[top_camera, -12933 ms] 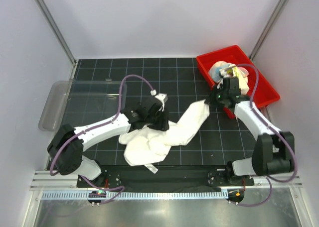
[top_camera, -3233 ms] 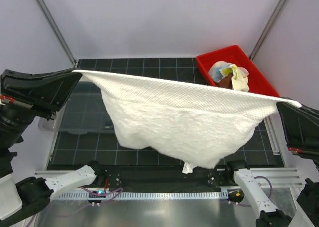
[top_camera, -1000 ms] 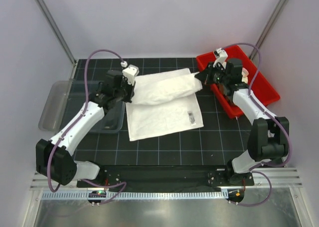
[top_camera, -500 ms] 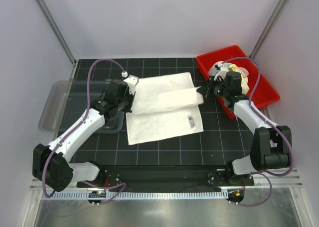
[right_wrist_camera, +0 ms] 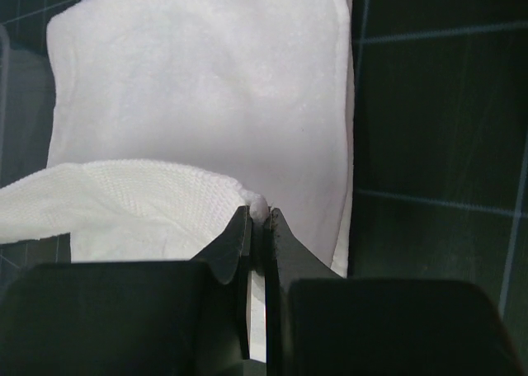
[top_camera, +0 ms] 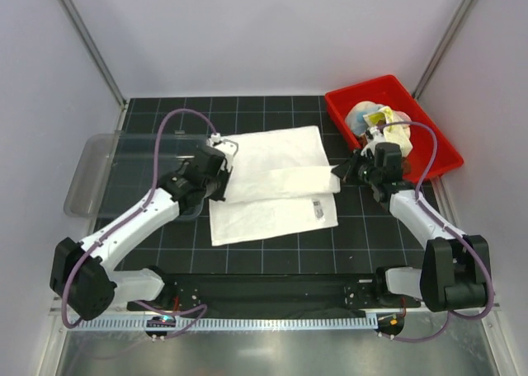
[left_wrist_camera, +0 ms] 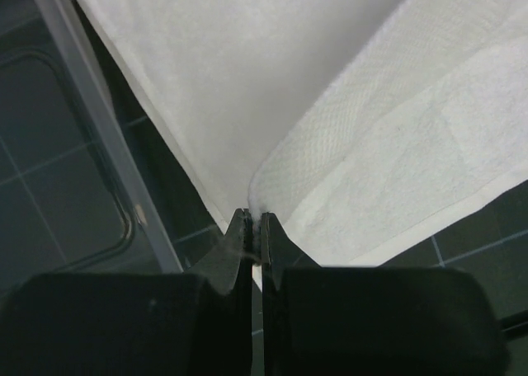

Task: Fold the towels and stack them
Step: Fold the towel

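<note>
A large cream-white towel [top_camera: 272, 182] lies spread on the black grid mat, its far edge being drawn over toward the near side. My left gripper [top_camera: 221, 180] is shut on the towel's left corner [left_wrist_camera: 257, 207], and my right gripper [top_camera: 340, 171] is shut on its right corner [right_wrist_camera: 259, 204]. Between them the lifted edge forms a folded band [top_camera: 289, 180] across the towel's middle. More towels [top_camera: 381, 122], yellow, brown and pastel, lie bunched in the red bin [top_camera: 429, 157] at the back right.
A clear plastic tray [top_camera: 107, 174] sits at the left edge of the mat, close under my left arm; its rim [left_wrist_camera: 99, 137] shows in the left wrist view. A small label [top_camera: 318, 210] lies on the towel's near right part.
Both grippers have come toward the near side with the towel's far edge, laying it further over the lower half. The fold band now sits at mid-towel.
</note>
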You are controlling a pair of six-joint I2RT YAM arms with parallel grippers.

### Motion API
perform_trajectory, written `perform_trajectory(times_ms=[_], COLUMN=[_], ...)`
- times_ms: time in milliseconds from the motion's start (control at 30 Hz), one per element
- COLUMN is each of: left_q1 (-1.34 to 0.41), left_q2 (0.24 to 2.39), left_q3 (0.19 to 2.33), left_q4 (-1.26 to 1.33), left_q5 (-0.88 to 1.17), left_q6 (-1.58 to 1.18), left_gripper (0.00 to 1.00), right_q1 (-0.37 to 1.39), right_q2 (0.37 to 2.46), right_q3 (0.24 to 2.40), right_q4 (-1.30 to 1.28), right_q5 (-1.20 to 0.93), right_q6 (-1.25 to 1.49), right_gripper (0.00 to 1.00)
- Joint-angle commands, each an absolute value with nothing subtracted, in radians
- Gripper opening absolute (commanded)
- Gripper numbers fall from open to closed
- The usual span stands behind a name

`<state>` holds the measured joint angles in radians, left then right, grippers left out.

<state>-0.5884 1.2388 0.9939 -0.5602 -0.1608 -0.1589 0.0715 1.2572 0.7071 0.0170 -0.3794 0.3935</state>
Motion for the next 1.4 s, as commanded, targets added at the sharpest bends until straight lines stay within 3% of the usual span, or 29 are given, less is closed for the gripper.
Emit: perform_trajectory(times_ms=[0,400,533,667,800,1033,1367], left_q1=[-0.663,-0.785,-0.788,-0.790,-0.790,-0.790,-0.810], left_q2=[1.250,1.589,1.699,1.764,1.701,1.505,1.312], left_q3=[0.963,0.986,1.084,1.196,1.301,1.442,1.048], left_q4=[-0.592,-0.474,-0.457,-0.503,-0.635,-0.830,-0.741], left_q5=[-0.210,-0.281,-0.281,-0.317,-0.442,-0.526,-0.362], left_q6=[-0.271,-0.454,-0.442,-0.404,-0.321,-0.215,-0.371], left_gripper=[0.00,0.00,0.00,0.00,0.00,0.00,0.00], right_q1=[0.072,0.072,0.071,0.071,0.072,0.072,0.069], right_q2=[1.235,1.074,0.996,0.959,0.979,1.052,0.934], right_q3=[0.631,0.607,0.604,0.604,0.633,0.827,0.612], right_q4=[0.050,-0.196,-0.262,-0.256,-0.160,-0.244,-0.267], right_q5=[-0.319,-0.008,0.119,0.095,-0.047,-0.064,-0.126], right_q6=[0.498,0.528,0.532,0.528,0.506,0.420,0.459], right_gripper=[0.01,0.01,0.01,0.01,0.01,0.01,0.01])
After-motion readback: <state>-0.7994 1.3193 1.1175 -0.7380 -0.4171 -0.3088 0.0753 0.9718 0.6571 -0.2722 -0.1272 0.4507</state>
